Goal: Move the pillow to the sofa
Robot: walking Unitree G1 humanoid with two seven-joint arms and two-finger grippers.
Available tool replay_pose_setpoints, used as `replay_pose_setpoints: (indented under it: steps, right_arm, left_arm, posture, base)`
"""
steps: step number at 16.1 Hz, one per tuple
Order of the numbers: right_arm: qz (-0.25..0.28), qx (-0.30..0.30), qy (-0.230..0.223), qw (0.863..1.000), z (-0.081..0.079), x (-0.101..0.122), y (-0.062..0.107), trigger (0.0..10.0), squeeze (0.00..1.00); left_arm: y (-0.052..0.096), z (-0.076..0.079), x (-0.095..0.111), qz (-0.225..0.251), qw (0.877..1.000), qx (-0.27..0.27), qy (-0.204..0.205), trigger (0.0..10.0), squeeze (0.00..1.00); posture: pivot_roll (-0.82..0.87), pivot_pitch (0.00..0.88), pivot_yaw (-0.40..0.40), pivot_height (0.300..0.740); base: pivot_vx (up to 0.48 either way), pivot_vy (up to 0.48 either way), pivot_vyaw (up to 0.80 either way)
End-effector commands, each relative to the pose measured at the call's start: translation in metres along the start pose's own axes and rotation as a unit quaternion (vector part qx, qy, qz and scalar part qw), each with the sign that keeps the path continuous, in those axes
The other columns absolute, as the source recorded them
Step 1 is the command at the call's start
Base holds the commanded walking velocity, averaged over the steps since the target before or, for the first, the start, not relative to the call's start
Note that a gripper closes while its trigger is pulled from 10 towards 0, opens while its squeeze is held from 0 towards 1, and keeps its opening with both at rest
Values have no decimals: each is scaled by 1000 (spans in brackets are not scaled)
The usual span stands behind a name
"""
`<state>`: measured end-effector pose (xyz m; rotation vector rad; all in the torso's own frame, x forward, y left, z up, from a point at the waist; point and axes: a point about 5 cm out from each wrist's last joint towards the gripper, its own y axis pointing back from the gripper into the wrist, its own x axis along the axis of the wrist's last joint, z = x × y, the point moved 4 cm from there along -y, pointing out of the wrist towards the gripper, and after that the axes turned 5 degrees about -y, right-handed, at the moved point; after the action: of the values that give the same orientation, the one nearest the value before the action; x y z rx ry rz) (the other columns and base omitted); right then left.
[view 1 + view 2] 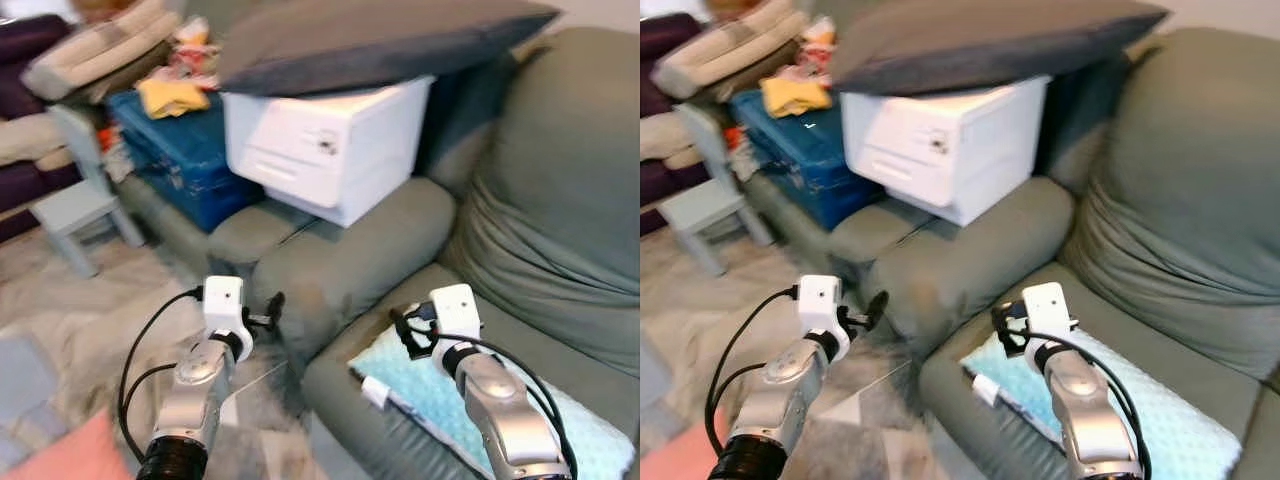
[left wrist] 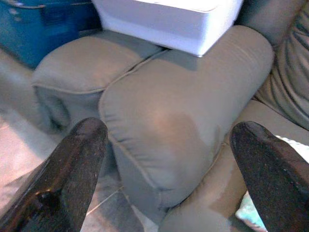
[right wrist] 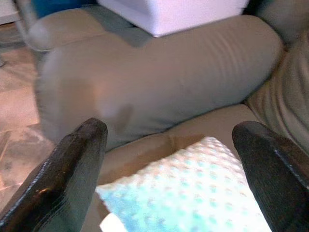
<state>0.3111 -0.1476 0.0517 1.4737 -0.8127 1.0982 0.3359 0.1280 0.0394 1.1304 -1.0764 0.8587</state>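
Note:
A light blue dotted pillow (image 1: 425, 390) lies flat on the seat of the grey-green sofa (image 1: 540, 200), with a white tag at its near corner. My right gripper (image 1: 412, 332) hovers well above the pillow, open; in the right wrist view its fingers (image 3: 72, 169) stand wide apart over the pillow (image 3: 193, 193) with nothing between them. My left gripper (image 1: 270, 312) is open in front of the sofa's armrest (image 2: 183, 111), off the seat and over the floor.
A white storage box (image 1: 325, 140) rests on the armrest with a large dark grey cushion (image 1: 370, 40) on top. A blue suitcase (image 1: 185, 165), piled clothes and a small grey stool (image 1: 75, 210) stand to the left. Something pink (image 1: 70, 455) lies on the floor at the near left.

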Motion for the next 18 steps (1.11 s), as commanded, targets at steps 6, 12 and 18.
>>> replay_pose_setpoints:
  steps: [6,12,18]
  right_arm:
    - [3,24,-8,1000,-16,5,-4,10000,0]
    - [5,30,-2,1000,-20,8,-7,10000,0]
    - [9,27,-21,999,-22,8,-8,10000,0]
  left_arm:
    - [10,-14,-9,-25,999,-3,-30,10000,0]
    - [7,-8,-3,-17,999,-9,-34,10000,0]
    - [8,-13,-4,-22,999,-8,-32,10000,0]
  posture:
    - [-106,0,77,740]
    - [-106,0,76,740]
    - [-103,0,85,740]
  base:
    - [0,0,715]
    - [0,0,800]
    - [0,0,400]
